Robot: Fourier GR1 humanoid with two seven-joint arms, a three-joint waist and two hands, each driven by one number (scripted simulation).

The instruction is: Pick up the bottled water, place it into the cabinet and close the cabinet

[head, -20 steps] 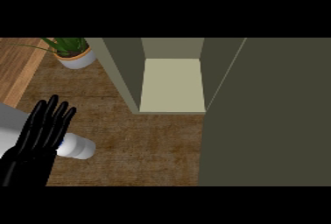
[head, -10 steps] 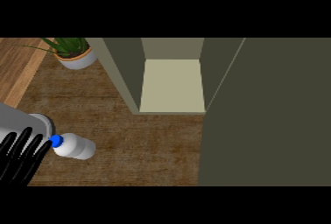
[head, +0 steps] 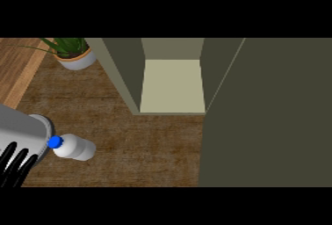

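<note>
Just right of the fingers (head: 16,165): water bottle (head: 74,147), standing upright.
Left hand (head: 14,169) fingers straight and apart, touching nothing; cabinet (head: 172,83) open.

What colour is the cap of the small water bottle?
Blue; the round cap on the white plastic water bottle shows in the head view.

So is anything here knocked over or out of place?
No: the bottle stands upright on the counter, blue cap on top. The cabinet stands open. Nothing spilled.
</note>
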